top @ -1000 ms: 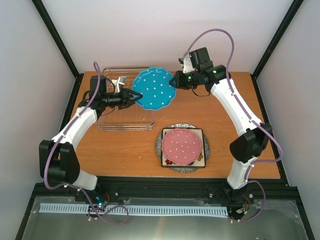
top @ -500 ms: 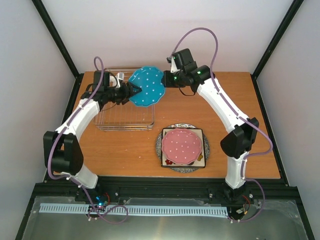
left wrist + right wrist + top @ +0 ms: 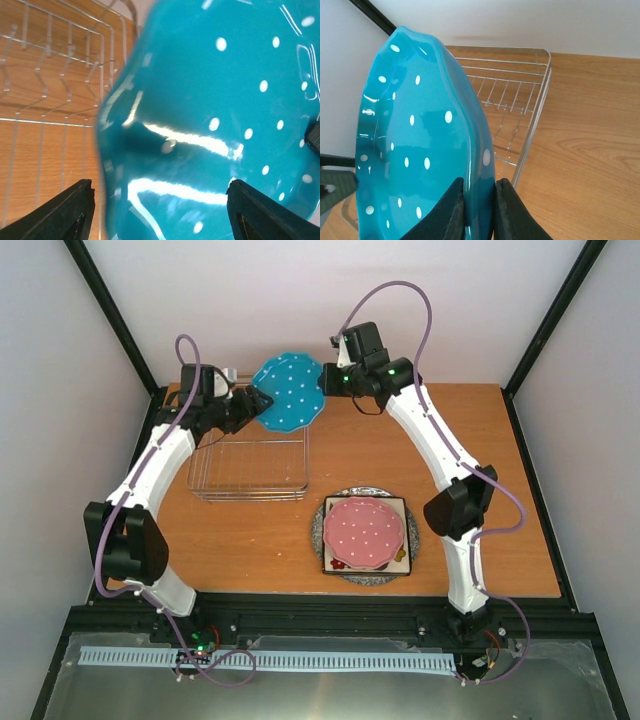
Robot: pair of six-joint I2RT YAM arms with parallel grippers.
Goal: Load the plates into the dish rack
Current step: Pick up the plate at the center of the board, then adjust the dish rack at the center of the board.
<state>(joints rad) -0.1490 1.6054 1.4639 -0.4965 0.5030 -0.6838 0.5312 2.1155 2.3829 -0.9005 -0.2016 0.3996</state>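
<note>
A blue white-dotted scalloped plate [image 3: 290,390] hangs tilted on edge above the back right corner of the wire dish rack [image 3: 247,496]. My right gripper [image 3: 323,382] is shut on its right rim; the right wrist view shows both fingers [image 3: 452,210] pinching the plate [image 3: 415,130]. My left gripper [image 3: 252,405] stands open at the plate's left side. In the left wrist view the plate [image 3: 210,100] fills the frame beyond the left gripper [image 3: 160,212], whose spread fingers do not touch it. More plates lie stacked at front centre.
The stack holds a pink dotted plate [image 3: 364,532] on a square cream plate [image 3: 398,558] on a round grey speckled plate [image 3: 412,535]. The rack [image 3: 540,100] sits at the table's back left, close to the wall and a black frame post [image 3: 120,325].
My left gripper opened and let go of the plate's left edge. The right arm carried the plate leftward and back, over the rack's corner.
</note>
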